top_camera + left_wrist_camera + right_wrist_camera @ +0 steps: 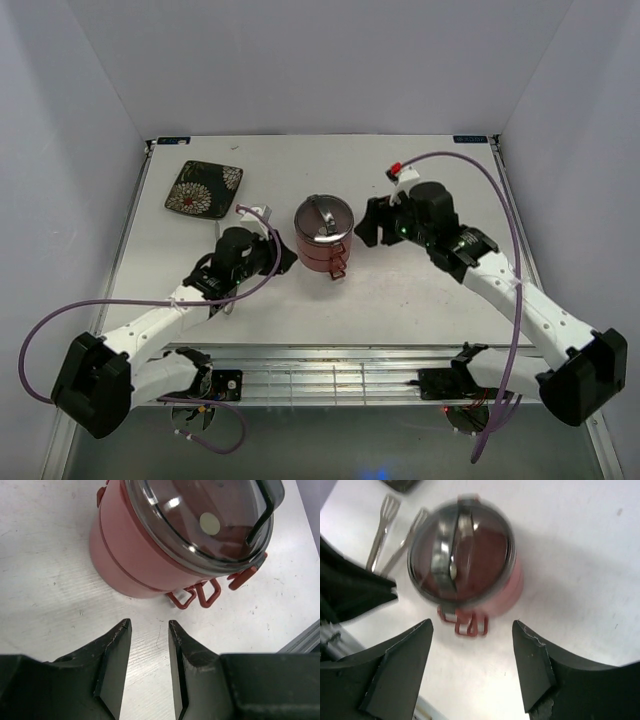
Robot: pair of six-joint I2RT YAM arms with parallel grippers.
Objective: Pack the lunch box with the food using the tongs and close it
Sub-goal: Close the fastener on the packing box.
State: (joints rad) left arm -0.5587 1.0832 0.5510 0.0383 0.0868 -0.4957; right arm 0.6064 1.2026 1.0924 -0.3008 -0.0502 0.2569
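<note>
The lunch box stands stacked in the middle of the table, two dark-red bowls under a see-through top lid with a grey rim with a handle bar. Red side handles stick out at its base. My left gripper is open and holds nothing, low over the table just left of the box. On the box's right, my right gripper is open wide and holds nothing, a short way off. The tongs lie on the table left of the box, by the left arm. The food is out of view.
A dark patterned square plate sits at the back left of the table. White walls close in the table on three sides. A metal rail runs along the near edge between the arm bases.
</note>
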